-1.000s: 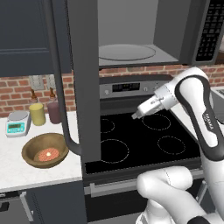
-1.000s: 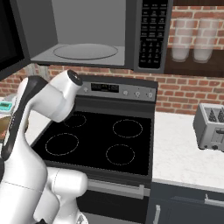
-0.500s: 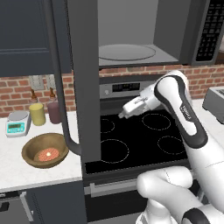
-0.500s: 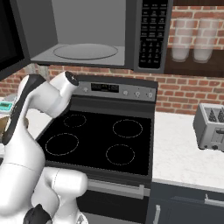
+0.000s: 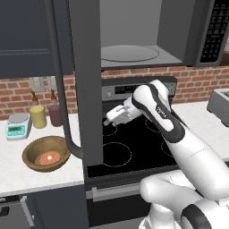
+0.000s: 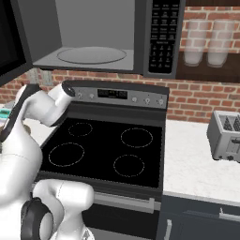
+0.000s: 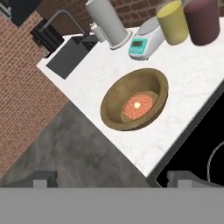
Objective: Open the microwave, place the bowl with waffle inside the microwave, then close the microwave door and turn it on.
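The microwave (image 5: 134,49) hangs over the stove with its door (image 5: 85,89) swung wide open, edge-on to the left base view, curved handle (image 5: 59,89) on its left. Its grey interior and turntable (image 6: 91,54) hold nothing. The brown bowl (image 5: 46,153) sits on the white counter left of the stove, the reddish waffle (image 5: 49,157) lying in it. My gripper (image 5: 112,117) hovers open above the stove's left burners, just right of the door and apart from the bowl. The hand view looks down on the bowl (image 7: 135,105) and waffle (image 7: 138,105) above my spread fingertips (image 7: 43,177).
A yellow cup (image 5: 38,116), a maroon cup (image 5: 56,115) and a small scale (image 5: 16,125) stand behind the bowl. A white cylinder (image 7: 107,22) and a sink (image 7: 72,50) lie farther left. A toaster (image 6: 227,136) sits right of the black stove (image 6: 108,150). The keypad (image 6: 161,35) is on the microwave's right.
My arm has swung left across the stove, carrying the gripper from above the middle burners toward the open door. The jaws stay open. The bowl and door have not moved.
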